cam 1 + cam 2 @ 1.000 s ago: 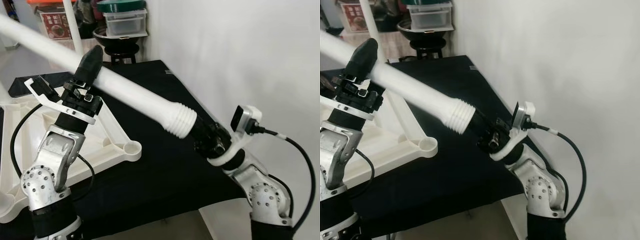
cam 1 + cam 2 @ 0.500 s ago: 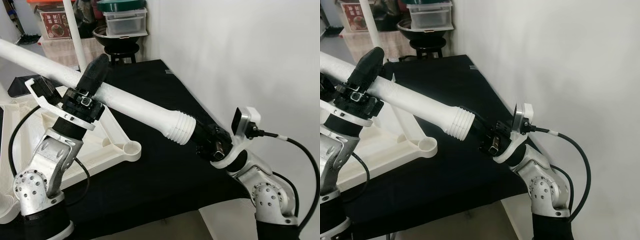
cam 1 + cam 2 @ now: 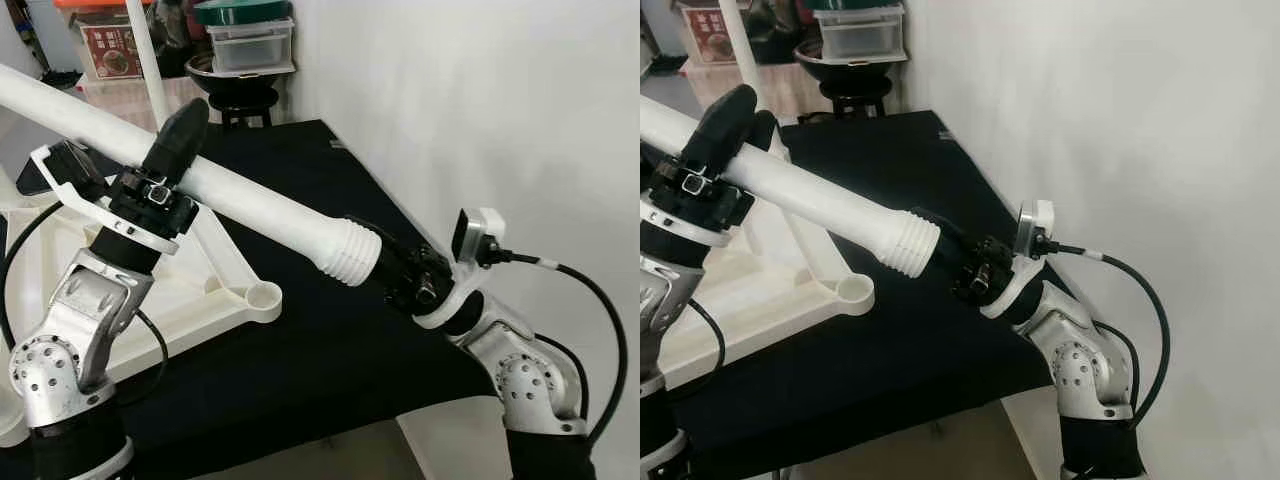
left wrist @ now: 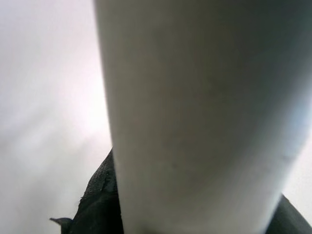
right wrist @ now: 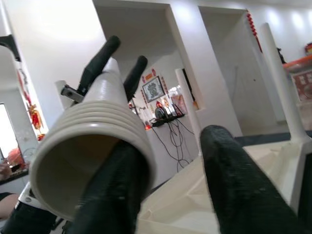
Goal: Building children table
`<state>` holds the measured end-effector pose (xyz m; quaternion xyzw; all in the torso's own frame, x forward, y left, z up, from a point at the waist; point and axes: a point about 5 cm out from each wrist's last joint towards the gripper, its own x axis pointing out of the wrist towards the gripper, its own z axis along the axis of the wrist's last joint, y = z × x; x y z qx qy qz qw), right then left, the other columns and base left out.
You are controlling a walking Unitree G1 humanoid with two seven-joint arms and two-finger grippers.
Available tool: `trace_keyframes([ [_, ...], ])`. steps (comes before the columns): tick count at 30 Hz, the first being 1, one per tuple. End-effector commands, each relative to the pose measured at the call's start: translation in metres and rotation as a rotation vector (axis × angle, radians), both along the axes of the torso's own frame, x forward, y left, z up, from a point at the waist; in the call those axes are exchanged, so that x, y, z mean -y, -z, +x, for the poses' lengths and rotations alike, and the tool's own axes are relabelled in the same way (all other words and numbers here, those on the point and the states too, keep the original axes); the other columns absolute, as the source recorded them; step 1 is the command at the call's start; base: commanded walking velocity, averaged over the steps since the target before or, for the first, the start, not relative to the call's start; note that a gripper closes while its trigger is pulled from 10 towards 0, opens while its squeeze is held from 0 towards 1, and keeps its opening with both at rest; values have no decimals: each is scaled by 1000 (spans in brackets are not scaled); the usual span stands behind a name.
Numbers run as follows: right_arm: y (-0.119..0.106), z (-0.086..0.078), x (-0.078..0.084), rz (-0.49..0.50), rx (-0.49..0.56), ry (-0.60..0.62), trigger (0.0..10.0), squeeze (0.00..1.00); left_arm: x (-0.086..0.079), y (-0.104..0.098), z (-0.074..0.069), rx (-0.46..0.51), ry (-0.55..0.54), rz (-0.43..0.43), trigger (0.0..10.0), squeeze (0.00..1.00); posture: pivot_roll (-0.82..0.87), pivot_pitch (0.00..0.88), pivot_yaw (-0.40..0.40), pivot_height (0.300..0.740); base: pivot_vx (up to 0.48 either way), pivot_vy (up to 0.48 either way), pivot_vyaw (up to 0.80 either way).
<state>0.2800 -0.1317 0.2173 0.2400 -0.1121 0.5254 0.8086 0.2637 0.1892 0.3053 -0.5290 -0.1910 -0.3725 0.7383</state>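
Observation:
A long white table leg (image 3: 260, 200) with a ribbed, hollow end (image 5: 87, 131) hangs slanted above the black-covered table (image 3: 330, 340). My left gripper (image 3: 186, 122) is shut on the leg's middle, with one black finger on each side of the tube (image 4: 195, 122). My right gripper (image 3: 374, 260) is at the ribbed end. In the right wrist view it is open: one finger (image 5: 114, 190) reaches inside the hollow end and the other finger (image 5: 234, 180) stands well apart. The upturned white tabletop (image 3: 215, 300) lies below, with a round corner socket (image 3: 265, 295).
Another white leg (image 3: 148, 55) stands upright on the tabletop at the back. A white wall (image 3: 480, 110) runs close along my right. Stacked containers and a black stool (image 3: 240, 60) stand beyond the table's far edge. The table's near edge (image 3: 330, 425) is just before me.
The leg's ribbed end has come slightly lower and to the left, and my right gripper has stayed with it. My left gripper keeps its hold on the leg.

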Motion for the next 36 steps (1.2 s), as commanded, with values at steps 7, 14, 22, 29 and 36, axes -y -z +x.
trace_keyframes([
  [7,30,-7,13,-122,-94,56,10000,1000,-54,-44,-6,149,-166,8,0,0,-33,20,-16,740,0,0,0],
  [14,25,-10,23,-265,-19,50,10000,1000,-35,-42,3,179,-218,422,0,0,-40,14,-11,740,0,0,0],
  [22,-6,-4,29,-351,120,63,10000,1000,20,-4,7,234,-52,869,0,0,-45,7,-11,740,0,0,0],
  [29,-6,-15,0,-479,202,-86,10000,1000,51,13,-4,376,114,971,0,0,-49,6,-1,740,0,0,0],
  [36,10,-11,-33,-596,156,-156,10000,0,66,7,-18,538,216,942,0,0,-41,10,-1,740,0,0,0],
])
